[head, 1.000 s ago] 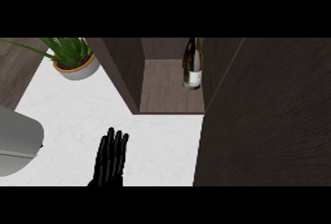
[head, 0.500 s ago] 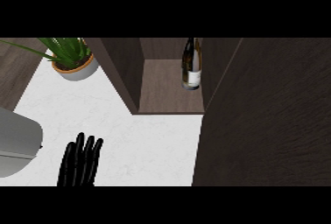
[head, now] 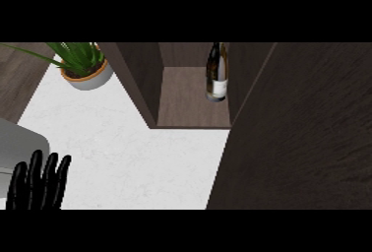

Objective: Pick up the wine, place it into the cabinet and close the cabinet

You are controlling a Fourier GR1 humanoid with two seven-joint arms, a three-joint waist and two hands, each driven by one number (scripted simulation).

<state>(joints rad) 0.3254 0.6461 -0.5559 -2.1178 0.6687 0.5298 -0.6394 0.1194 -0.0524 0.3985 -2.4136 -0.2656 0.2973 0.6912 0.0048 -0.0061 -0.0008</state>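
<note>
Wine (head: 216, 74) is standing upright inside the open cabinet (head: 193, 110), at its right wall. Glass bottle: likely heavy, rigid, slick, breakable; best gripped round the body. Left robot hand (head: 40, 182) is moving left, open, fingers straight, low over the table (head: 138, 162). Door is awaiting closing.

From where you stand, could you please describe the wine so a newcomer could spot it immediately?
Find the dark cabinet at the counter's back. The wine stands upright on its shelf, near the right wall. It is the only bottle, dark with a pale label.
</note>
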